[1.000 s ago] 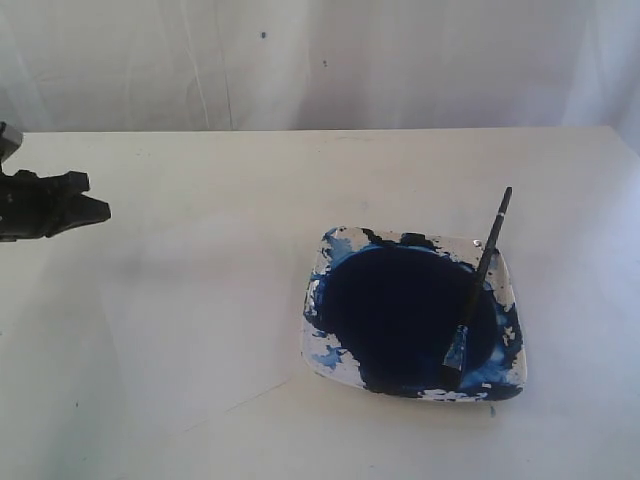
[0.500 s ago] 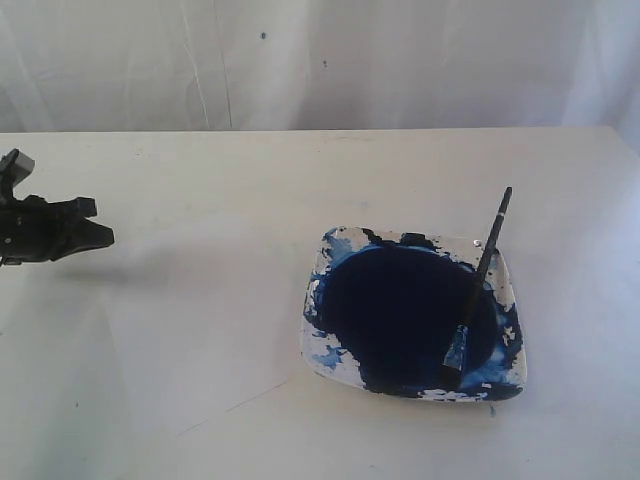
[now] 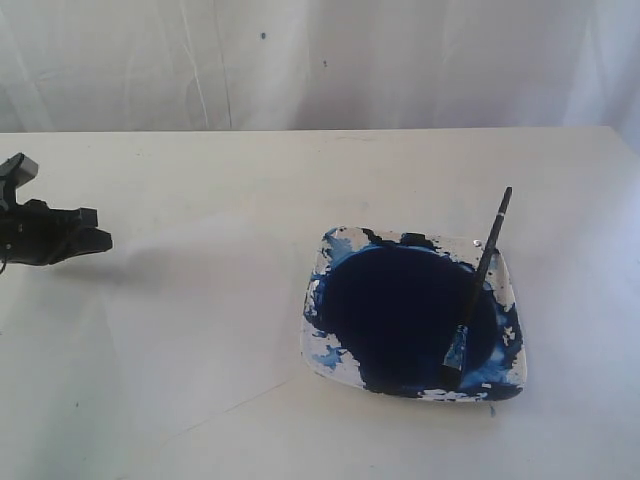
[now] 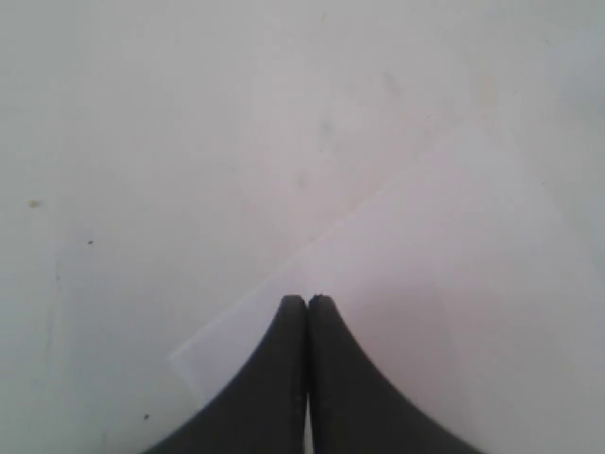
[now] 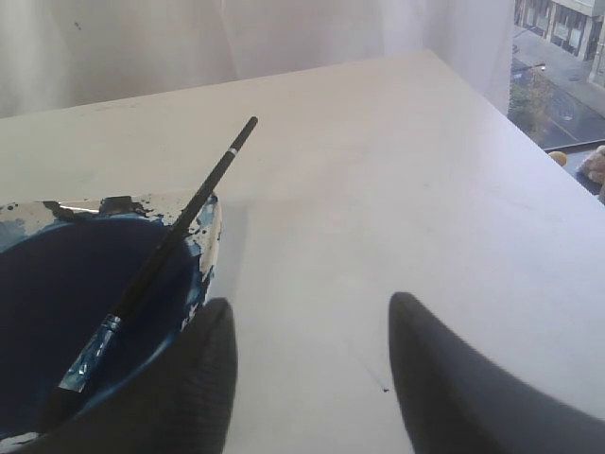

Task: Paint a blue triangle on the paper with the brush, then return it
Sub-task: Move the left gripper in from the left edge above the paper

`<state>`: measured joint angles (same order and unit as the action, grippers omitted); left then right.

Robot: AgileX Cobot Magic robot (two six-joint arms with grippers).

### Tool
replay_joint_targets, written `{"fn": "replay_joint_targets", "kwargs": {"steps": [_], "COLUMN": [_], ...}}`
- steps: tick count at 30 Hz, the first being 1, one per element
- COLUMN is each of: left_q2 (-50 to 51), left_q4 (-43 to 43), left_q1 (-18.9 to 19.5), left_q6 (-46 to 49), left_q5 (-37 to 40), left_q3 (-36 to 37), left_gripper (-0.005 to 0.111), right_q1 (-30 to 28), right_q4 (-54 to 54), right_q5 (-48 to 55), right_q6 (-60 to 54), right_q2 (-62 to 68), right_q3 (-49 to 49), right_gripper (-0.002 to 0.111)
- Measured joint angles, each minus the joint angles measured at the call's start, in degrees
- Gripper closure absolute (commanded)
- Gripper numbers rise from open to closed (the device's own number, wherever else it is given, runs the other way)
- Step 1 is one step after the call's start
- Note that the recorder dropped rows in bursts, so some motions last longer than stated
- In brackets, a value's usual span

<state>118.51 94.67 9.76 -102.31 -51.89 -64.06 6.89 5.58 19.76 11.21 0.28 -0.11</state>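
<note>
The brush (image 3: 478, 283) lies slanted in the paint dish (image 3: 335, 355). Its bristles sit in the dark blue pool and its black handle sticks out over the far rim. The brush (image 5: 165, 246) also shows in the right wrist view. There my right gripper (image 5: 307, 305) stands open beside the dish with nothing between its fingers; it is outside the exterior view. My left gripper (image 3: 103, 240) is shut and empty above the table's left side. Its tips (image 4: 307, 301) hover over a corner of the white paper (image 4: 454, 284). The paper (image 3: 200, 340) is faint. No blue triangle is in view.
The square dish (image 5: 210, 219) has a paint-smeared white rim and holds a large navy pool (image 3: 400, 310). A white curtain (image 3: 320, 60) hangs behind the table. The table's right edge (image 5: 529, 142) runs well away from the right gripper.
My left gripper has sunk a little and tilted, still shut. The brush and the dish have not moved.
</note>
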Motion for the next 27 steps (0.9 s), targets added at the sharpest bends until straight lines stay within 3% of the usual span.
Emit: {"fn": "replay_joint_targets", "kwargs": {"steps": [15, 27], "left_q2": [0.1, 0.1], "left_q4": [0.0, -0.6], "left_q1": [0.0, 0.0], "left_q6": [0.6, 0.6], "left_q5": [4.0, 3.0], "left_q3": [0.0, 0.0], "left_gripper": [0.107, 0.107], "right_q1": [0.0, 0.0], "right_q4": [0.0, 0.0], "right_q5": [0.0, 0.0], "right_q6": [0.0, 0.0], "right_q2": [0.0, 0.0], "right_q3": [0.0, 0.0], "right_gripper": [0.061, 0.061]}}
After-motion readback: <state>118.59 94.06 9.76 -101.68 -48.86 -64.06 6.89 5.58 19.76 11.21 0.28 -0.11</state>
